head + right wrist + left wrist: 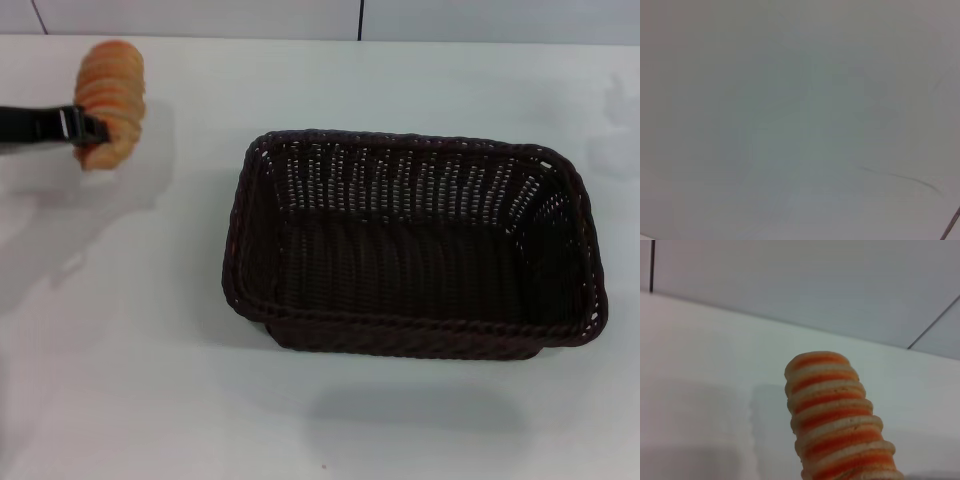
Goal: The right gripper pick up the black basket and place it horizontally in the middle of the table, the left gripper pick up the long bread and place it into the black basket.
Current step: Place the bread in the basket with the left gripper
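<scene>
Bread is what the left claw (pixel 90 128) has: the long bread (pixel 110 100), tan with orange-brown ridges, is pinched between its black fingers near the loaf's lower end, and most of the loaf rises above the grip toward the far edge of the desk (pixel 130 350). The claw comes in from the robot's left side, and a soft shadow lies on the white surface just beyond and below it, so the loaf appears lifted off the desk. In the left wrist view the ridged loaf (pixel 835 415) stands out from the claw, with the white desk and a pale wall behind it.

Well apart from the claw, off to its right and somewhat nearer the robot, the black basket (pixel 415 240) rests on the desk with its long side running across, open side up.

The right claw appears in no view; its wrist camera shows only a pale, featureless surface.
</scene>
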`<action>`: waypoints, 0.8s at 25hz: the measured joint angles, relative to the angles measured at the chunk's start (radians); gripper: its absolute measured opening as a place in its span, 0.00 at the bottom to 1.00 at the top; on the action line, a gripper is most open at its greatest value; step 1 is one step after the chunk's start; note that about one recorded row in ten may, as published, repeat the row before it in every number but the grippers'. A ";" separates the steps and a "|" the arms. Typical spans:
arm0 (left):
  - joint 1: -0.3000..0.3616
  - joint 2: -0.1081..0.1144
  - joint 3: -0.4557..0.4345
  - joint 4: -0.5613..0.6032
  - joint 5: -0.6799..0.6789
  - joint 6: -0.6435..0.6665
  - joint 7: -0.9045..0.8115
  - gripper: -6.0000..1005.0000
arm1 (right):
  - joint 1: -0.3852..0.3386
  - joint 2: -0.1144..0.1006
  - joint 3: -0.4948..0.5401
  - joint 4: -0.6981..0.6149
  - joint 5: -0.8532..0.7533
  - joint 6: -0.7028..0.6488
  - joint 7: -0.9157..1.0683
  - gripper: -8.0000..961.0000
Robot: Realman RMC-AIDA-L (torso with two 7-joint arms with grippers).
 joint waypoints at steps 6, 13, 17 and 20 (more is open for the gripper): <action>0.025 0.000 -0.046 -0.156 -0.047 -0.138 0.001 0.14 | 0.000 0.000 0.006 -0.002 0.000 -0.002 0.003 0.42; 0.070 0.000 -0.150 -0.331 -0.188 -0.306 0.012 0.14 | -0.003 -0.001 0.026 -0.002 0.000 -0.003 0.003 0.42; 0.084 0.000 -0.201 -0.349 -0.286 -0.379 0.029 0.14 | -0.003 -0.001 0.048 -0.005 0.000 -0.004 -0.001 0.43; 0.096 -0.001 -0.219 -0.340 -0.383 -0.423 0.041 0.14 | 0.002 -0.003 0.064 -0.013 0.000 -0.004 -0.002 0.43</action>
